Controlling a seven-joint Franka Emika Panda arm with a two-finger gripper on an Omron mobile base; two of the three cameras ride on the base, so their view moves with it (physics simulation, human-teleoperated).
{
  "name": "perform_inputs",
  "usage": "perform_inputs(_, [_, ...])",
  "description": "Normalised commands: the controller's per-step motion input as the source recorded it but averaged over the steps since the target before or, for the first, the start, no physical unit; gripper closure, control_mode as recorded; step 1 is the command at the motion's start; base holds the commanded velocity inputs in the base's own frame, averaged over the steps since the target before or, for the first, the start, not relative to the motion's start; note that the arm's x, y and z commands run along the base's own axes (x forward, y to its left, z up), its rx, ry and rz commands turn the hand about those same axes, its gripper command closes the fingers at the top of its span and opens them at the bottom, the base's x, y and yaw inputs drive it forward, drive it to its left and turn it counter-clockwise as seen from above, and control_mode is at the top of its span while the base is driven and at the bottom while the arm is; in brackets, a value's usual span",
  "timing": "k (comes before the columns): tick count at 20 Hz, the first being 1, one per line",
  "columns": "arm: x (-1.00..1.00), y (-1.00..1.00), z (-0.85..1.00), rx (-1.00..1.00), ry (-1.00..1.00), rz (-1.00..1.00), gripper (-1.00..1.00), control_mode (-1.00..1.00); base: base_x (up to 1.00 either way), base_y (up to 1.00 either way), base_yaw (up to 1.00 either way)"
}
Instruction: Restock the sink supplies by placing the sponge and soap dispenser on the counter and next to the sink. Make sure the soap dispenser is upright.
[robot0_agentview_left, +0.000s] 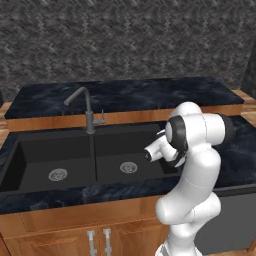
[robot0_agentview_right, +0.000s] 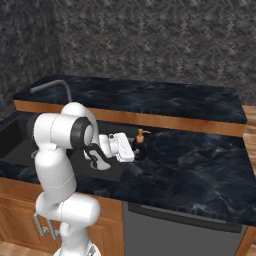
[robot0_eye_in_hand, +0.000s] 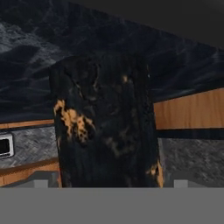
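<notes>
Looking over the kitchen, we see the counter (robot0_agentview_right: 200, 165) as the biggest thing, a dark blue-black marbled slab with a wooden edge, with a raised ledge of the same stone behind it. Set into it is the sink (robot0_agentview_left: 30, 155), black, with two basins and a round silver drain in each. A grey gooseneck faucet (robot0_agentview_left: 87, 107) stands upright at the back rim, between the two basins. Wooden cabinet doors (robot0_agentview_left: 75, 235) with silver handles sit below the sink.

Our white arm (robot0_agentview_left: 195, 165) bends over the right end of the sink, with the wrist turned toward the counter on that side. In the right base view the tool (robot0_agentview_right: 134, 148) sits level against the soap dispenser (robot0_agentview_right: 141, 142), which stands upright on the counter just beside the sink's right edge, its orange-amber pump head above the dark body.

In the hand view the soap dispenser (robot0_eye_in_hand: 105, 122) stands very close, a dark bottle flecked with orange, between the two finger tips (robot0_eye_in_hand: 40, 180) at the bottom. The fingers stand spread on either side of the bottle with a small gap showing at each side; we cannot tell for certain whether they touch it.
</notes>
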Motion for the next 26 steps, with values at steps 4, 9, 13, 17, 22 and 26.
perform_inputs(4, [0.0, -0.04, -0.04, 0.0, 0.0, 0.0, -1.0, -1.0, 0.0, 0.0, 0.0])
perform_inputs(9, [-0.13, -0.06, 0.07, 0.0, -0.02, 0.0, -1.0, -1.0, 0.0, 0.0, 0.0])
perform_inputs(13, [-0.33, 0.0, 0.62, 0.0, -0.05, 0.0, -1.0, -1.0, 0.0, 0.0, 0.0])
perform_inputs(17, [-0.24, 0.03, 0.69, 0.0, -0.01, 0.0, -1.0, -1.0, 0.0, 0.0, 0.0])
perform_inputs(22, [-0.33, 0.12, 0.67, 0.01, -0.01, 0.0, -1.0, -1.0, 0.0, 0.0, 0.0])
perform_inputs(26, [-0.56, 0.16, 0.7, 0.13, -0.15, 0.0, -1.0, -1.0, 0.0, 0.0, 0.0])
